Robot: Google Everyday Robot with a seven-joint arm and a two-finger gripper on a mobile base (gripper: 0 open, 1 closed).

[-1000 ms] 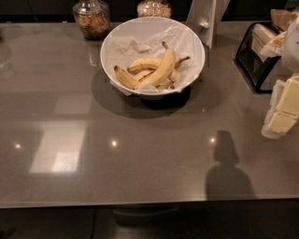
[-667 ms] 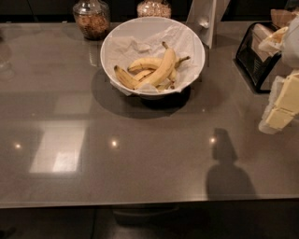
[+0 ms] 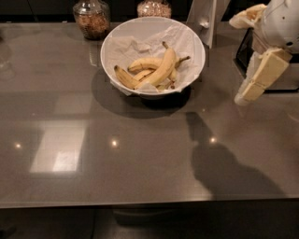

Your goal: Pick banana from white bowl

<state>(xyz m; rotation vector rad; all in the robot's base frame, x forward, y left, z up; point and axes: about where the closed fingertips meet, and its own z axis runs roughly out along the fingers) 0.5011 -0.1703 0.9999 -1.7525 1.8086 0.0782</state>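
Note:
The white bowl [image 3: 112, 39] stands at the back middle of the grey table, lined with crumpled white paper. Several bananas lie in it. The banana [image 3: 162, 69] is the longest and thickest one, lying diagonally on top with its dark stem end pointing up and to the back. My gripper [image 3: 259, 77] is cream-coloured and hangs in the air at the right, to the right of the bowl and clear of it. It holds nothing that I can see.
Two glass jars of brown contents [image 3: 92, 17] [image 3: 153, 8] stand behind the bowl. A white upright stand [image 3: 206, 18] is at the bowl's back right. A dark box [image 3: 245, 51] sits at the right edge behind the gripper.
The gripper has moved left and up, closer to the bowl. The bowl and bananas have not moved.

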